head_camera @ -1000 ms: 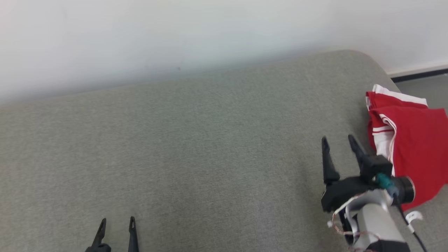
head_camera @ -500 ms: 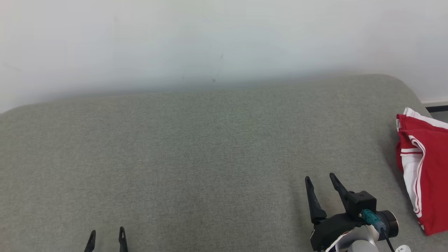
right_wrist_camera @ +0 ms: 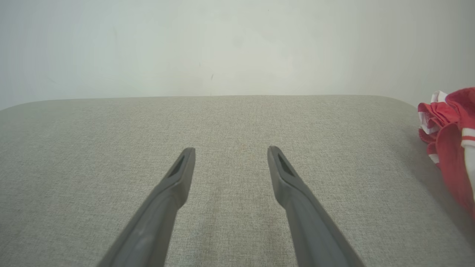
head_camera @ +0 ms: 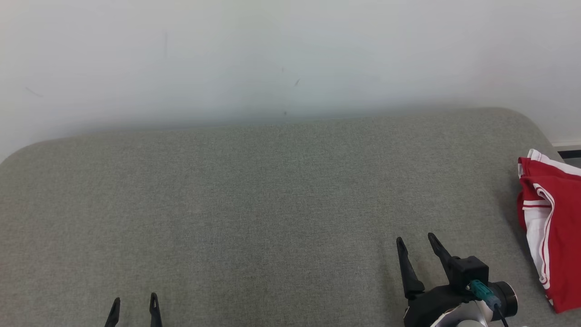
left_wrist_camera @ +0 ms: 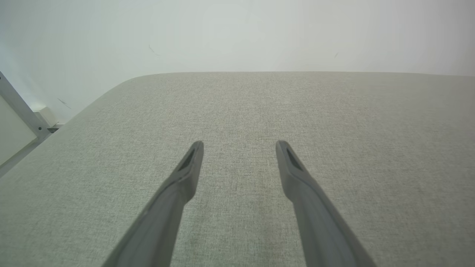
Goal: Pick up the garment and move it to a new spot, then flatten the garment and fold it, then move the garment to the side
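both grippers open, empty: left gripper (head_camera: 134, 303) lower left, right gripper (head_camera: 416, 243) lower right. crumpled red-and-white fabric garment (head_camera: 551, 227) right edge on grey upholstered surface (head_camera: 254, 204).

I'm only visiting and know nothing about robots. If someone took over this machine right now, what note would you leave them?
Left claw: open, empty, over the grey cushion.
Right claw: open, empty, apart from the garment.
Garment: red and white, lying rumpled at the cushion's right edge, held by nothing.
Done: unclear; it may already be set aside.
Left: check whether it is folded; if not, pick up, flatten, fold, move aside.
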{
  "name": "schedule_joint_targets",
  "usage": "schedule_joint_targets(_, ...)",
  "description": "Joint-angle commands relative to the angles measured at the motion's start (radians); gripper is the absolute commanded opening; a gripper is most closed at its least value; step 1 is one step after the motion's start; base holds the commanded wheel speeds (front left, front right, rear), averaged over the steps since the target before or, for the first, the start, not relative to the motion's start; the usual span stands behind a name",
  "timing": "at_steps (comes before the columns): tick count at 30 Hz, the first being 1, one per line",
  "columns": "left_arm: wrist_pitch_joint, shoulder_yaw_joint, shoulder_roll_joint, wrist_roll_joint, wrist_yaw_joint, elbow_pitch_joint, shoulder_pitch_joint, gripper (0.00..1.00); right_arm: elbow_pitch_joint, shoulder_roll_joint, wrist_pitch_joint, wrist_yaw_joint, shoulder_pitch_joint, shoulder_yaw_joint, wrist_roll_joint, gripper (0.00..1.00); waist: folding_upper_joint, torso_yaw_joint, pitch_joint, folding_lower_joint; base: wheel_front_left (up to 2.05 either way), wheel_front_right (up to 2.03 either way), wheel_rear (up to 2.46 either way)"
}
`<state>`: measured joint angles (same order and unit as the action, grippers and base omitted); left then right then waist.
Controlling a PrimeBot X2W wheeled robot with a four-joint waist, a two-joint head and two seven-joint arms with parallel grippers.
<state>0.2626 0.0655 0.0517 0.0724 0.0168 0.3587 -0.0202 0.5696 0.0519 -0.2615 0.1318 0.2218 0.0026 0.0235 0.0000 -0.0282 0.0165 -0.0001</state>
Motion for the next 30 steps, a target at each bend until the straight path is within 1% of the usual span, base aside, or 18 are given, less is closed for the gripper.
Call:
schedule_joint_targets(1, 0.003, 0.001, -0.001, 0.015, -0.001, 0.001, 0.000, 1.00, -0.004, -0.002, -0.004, -0.003, -0.019, 0.001, -0.008, 1.00, 0.0000, -0.002, 0.002, 0.0001, 0.00, 0.00, 0.00)
schedule_joint_targets(13, 0.003, -0.013, -0.002, 0.037, 0.015, 0.004, -0.022, 1.00, -0.005, -0.002, -0.004, -0.003, -0.052, 0.017, -0.009, 1.00, 0.0000, -0.011, 0.010, 0.0001, 0.00, 0.00, 0.00)
schedule_joint_targets(30, 0.003, -0.031, -0.001, 0.074, 0.024, 0.011, -0.044, 1.00, -0.018, -0.002, -0.004, -0.003, -0.078, 0.043, -0.004, 1.00, 0.0000, -0.023, 0.022, 0.0001, 0.00, 0.00, 0.00)
